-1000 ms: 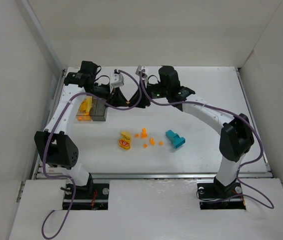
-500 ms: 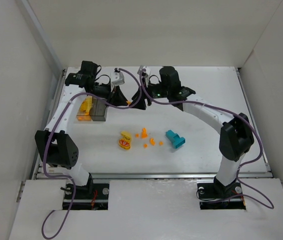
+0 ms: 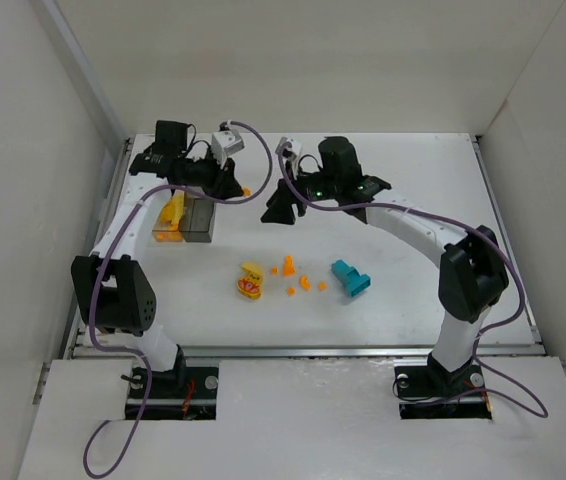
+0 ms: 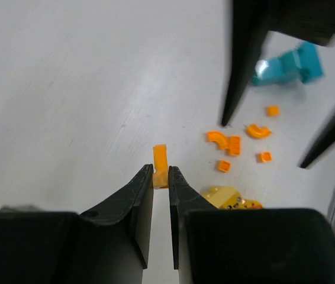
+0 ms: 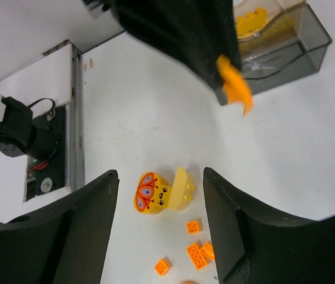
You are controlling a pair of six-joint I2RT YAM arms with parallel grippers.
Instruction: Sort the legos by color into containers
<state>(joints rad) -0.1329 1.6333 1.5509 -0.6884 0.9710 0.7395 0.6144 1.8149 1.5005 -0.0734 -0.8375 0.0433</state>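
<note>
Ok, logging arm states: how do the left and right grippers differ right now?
The left gripper is shut; the right gripper is open. The left holds a small orange lego; the right holds nothing. The left is nearer the containers. Both hang above the table.

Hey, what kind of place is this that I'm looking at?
Probably a robotics lab test cell: plain white panel walls enclose a white table, two cabled robot arms are bolted at its edge, and small orange toy bricks lie near two translucent plastic boxes.
</note>
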